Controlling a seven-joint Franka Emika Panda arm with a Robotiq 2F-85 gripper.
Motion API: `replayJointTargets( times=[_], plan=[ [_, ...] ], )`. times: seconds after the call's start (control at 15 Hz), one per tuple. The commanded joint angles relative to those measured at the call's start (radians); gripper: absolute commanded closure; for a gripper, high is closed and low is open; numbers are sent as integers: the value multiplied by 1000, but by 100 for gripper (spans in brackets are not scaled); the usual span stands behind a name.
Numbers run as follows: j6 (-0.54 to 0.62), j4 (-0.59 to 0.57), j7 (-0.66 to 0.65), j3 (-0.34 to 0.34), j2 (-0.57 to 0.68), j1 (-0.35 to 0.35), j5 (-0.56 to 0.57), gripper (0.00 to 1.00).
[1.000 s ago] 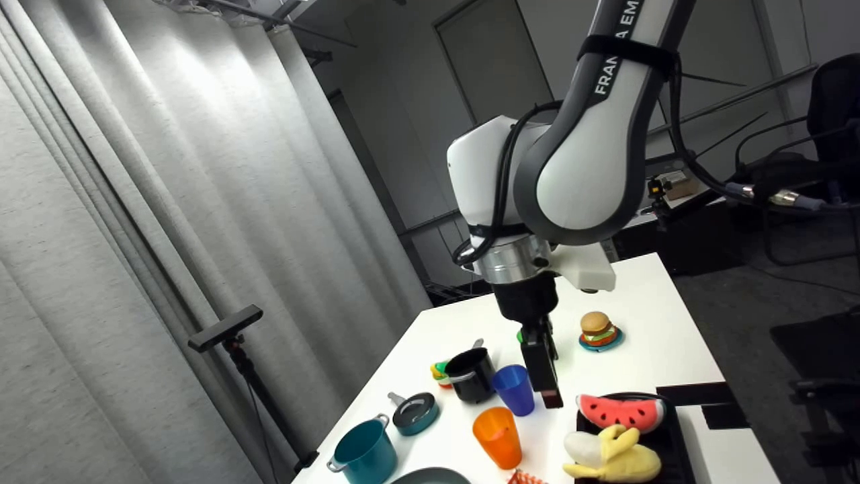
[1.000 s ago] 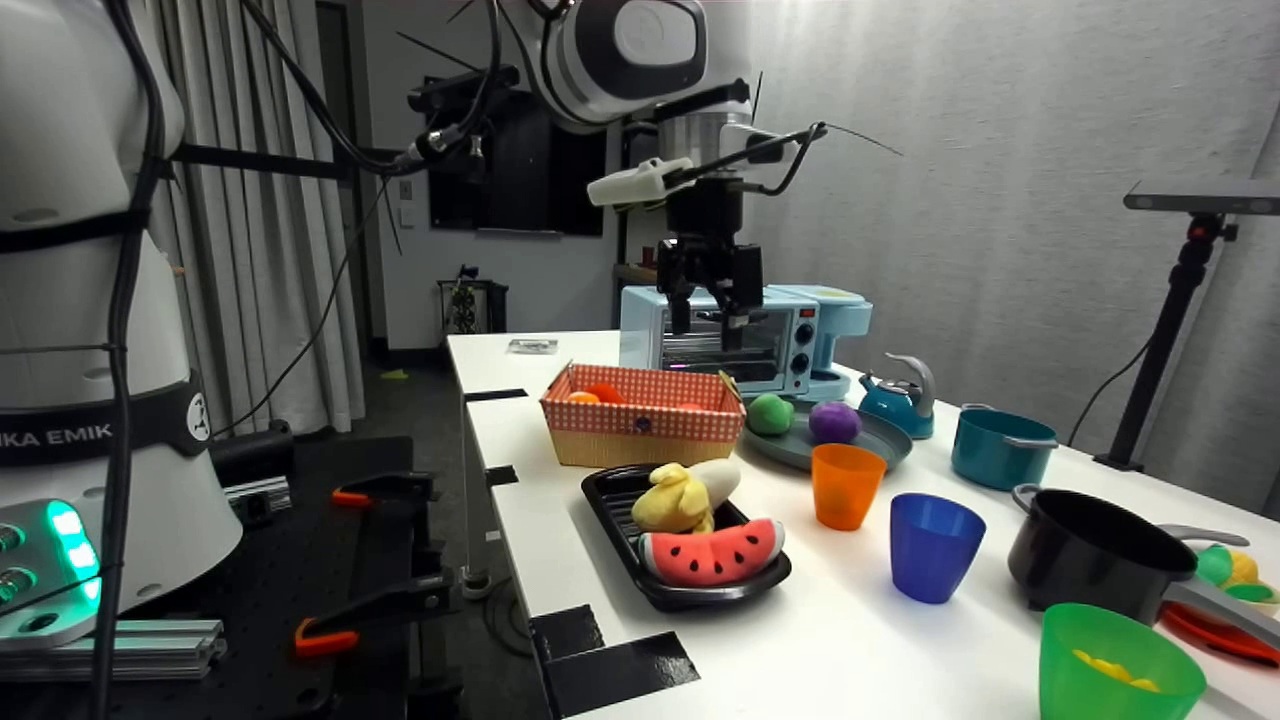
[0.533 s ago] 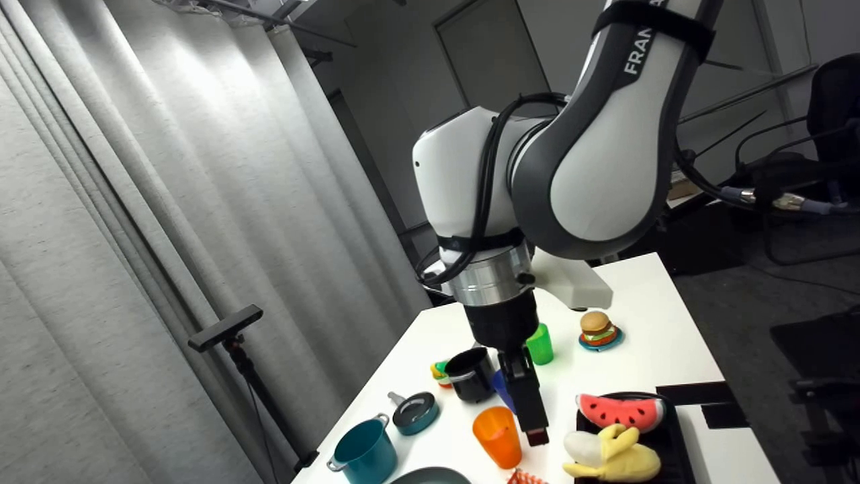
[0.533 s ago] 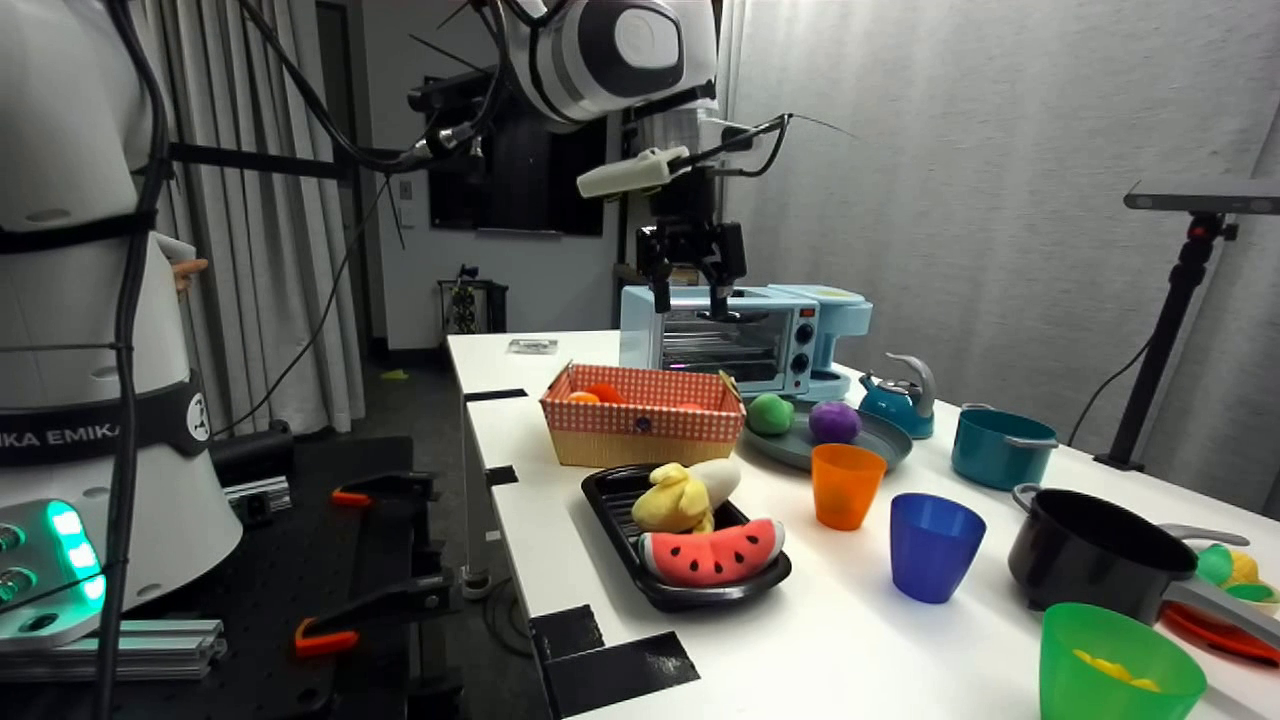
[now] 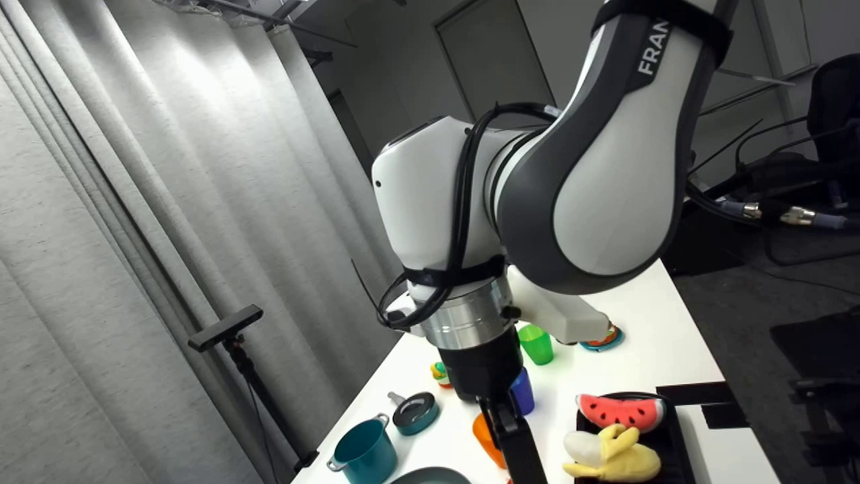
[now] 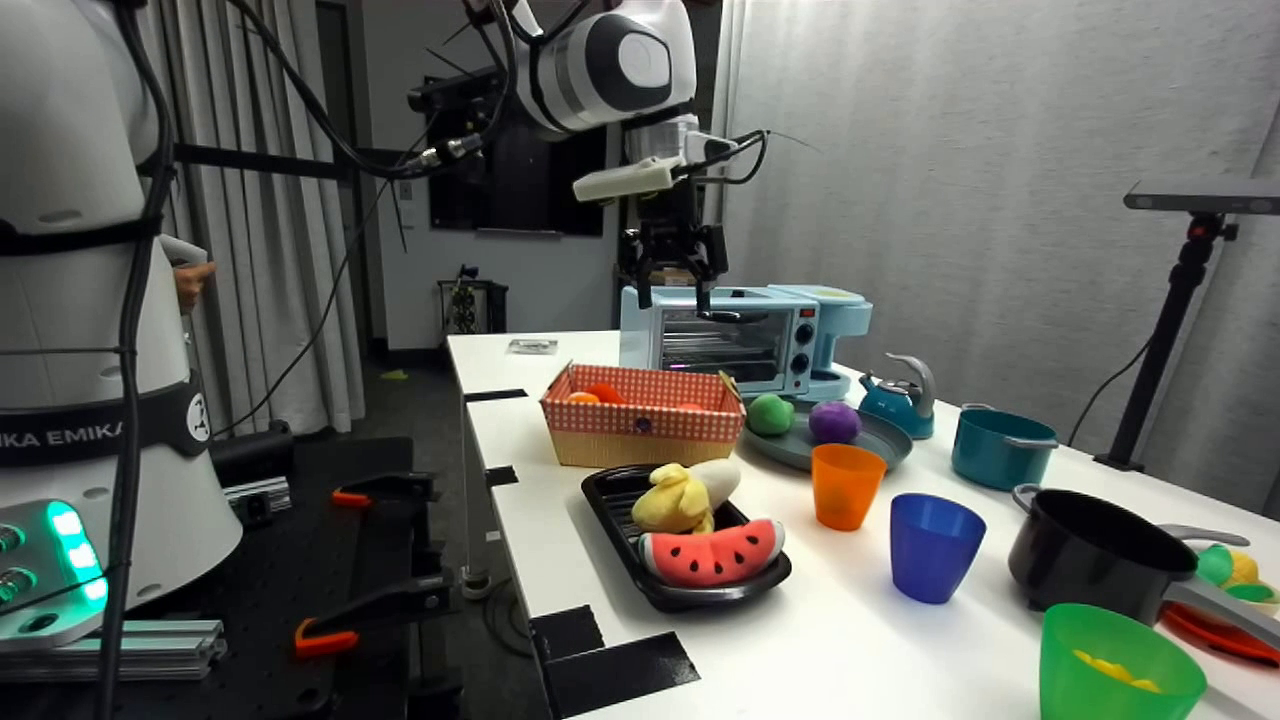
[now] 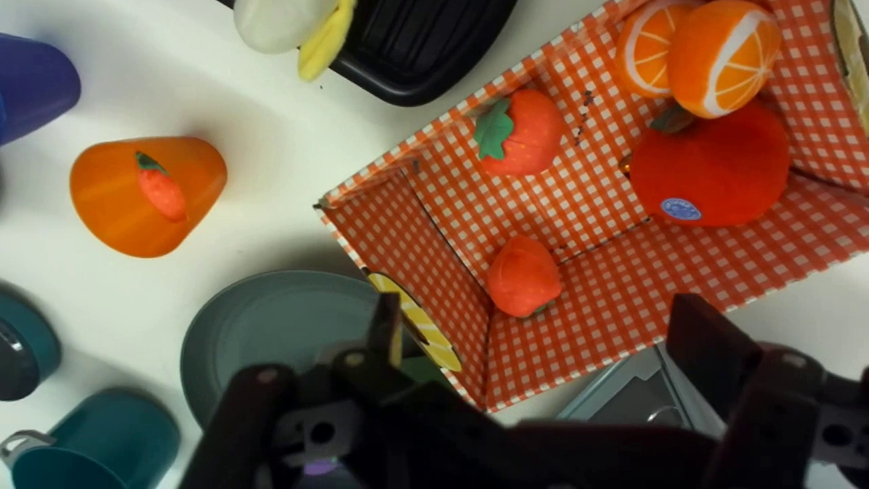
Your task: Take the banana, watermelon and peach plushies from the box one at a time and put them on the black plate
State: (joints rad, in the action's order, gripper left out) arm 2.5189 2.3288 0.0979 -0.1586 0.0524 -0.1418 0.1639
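The banana plushie (image 6: 672, 502) and the watermelon plushie (image 6: 712, 556) lie on the black plate (image 6: 606, 512), a ridged tray; both also show in an exterior view (image 5: 621, 411). The red-checked box (image 6: 640, 450) stands beside the plate. In the wrist view the box (image 7: 421, 255) holds a large red round plushie (image 7: 719, 173) with a leaf and blue sticker, orange pieces (image 7: 723, 58) and two small strawberry-like plushies (image 7: 526, 275). I cannot tell for sure which is the peach. My gripper (image 7: 543, 326) is open and empty, high above the box's end; it also shows in an exterior view (image 6: 674, 300).
A grey plate (image 6: 890, 448) with green and purple plushies stands beside the box. A light-blue toaster oven (image 6: 725, 345) stands behind. An orange cup (image 6: 845, 490), blue cup (image 6: 932, 550), black pot (image 6: 1090, 560) and teal pot (image 6: 1000, 450) stand further along the table.
My open gripper has moved away from the cup side towards the box, going left and slightly up in an exterior view. The plushies, plate and box have not moved.
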Motion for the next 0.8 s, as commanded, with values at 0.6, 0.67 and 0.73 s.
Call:
replayJointTargets(
  times=[0.6,0.67,0.73],
  plan=[
    [-38,-129,59,-13,173,-36,18,0],
    [-37,-139,55,-12,190,-38,19,0],
    [-36,-148,54,-12,204,-39,18,0]
  ],
)
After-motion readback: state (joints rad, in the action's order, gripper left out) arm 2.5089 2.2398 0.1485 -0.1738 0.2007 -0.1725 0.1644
